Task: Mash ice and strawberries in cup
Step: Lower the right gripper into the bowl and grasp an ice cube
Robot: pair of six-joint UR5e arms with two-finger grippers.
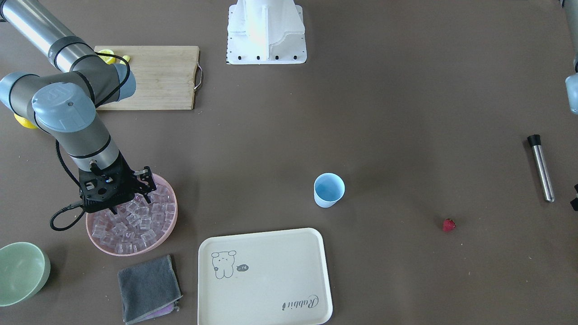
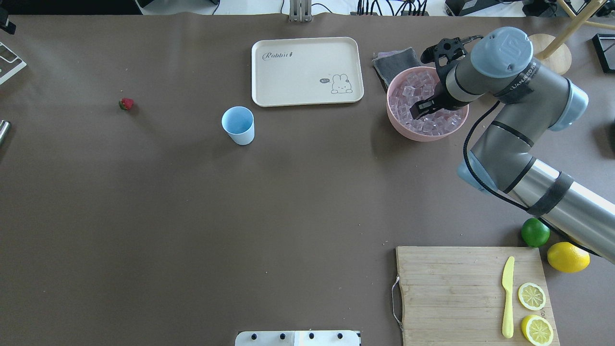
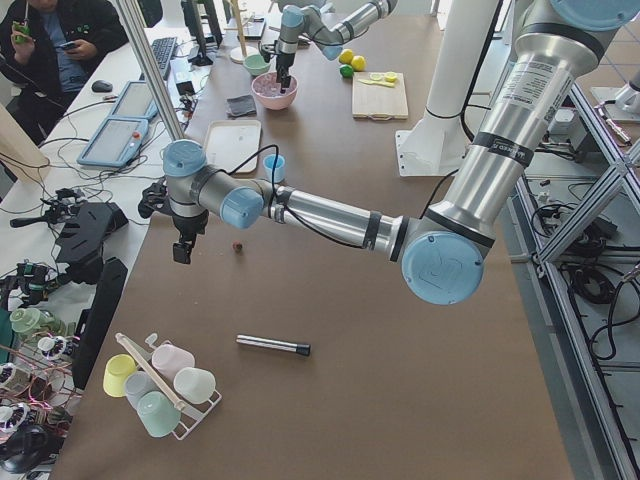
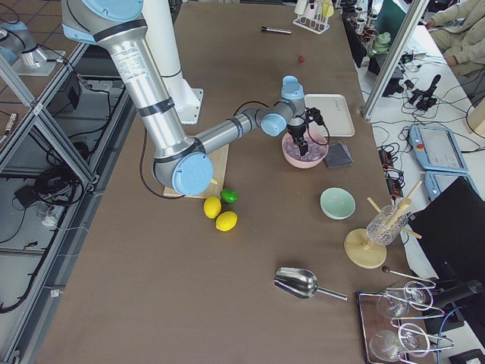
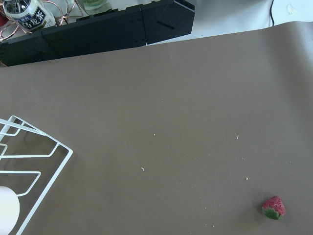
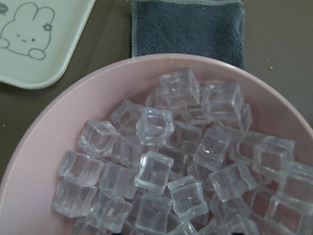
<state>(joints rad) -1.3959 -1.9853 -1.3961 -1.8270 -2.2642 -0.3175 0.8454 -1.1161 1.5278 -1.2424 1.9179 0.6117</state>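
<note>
Right gripper (image 1: pixel 130 202) hovers over the ice (image 1: pixel 135 223)!
Jaws apart; left gripper (image 3: pixel 182 250) near the strawberry (image 3: pixel 238 246), jaws open.

Bare table (image 2: pixel 307 202) is stretching between the cup (image 2: pixel 238 126) and the pink bowl (image 2: pixel 402 129), giving a wide lane. The tray (image 2: pixel 298 81) is lying just beyond that lane, and the grey cloth (image 2: pixel 395 63) is sitting against the bowl's far side. The right gripper (image 2: pixel 423 108) is hanging low over the ice (image 2: pixel 418 86), with the bowl's rim ringing it. Open table is surrounding the strawberry (image 2: pixel 126 104). The metal tube (image 1: pixel 541 168) is lying well apart, and the left gripper (image 3: pixel 182 250) seems to be hanging near the berry.
</note>
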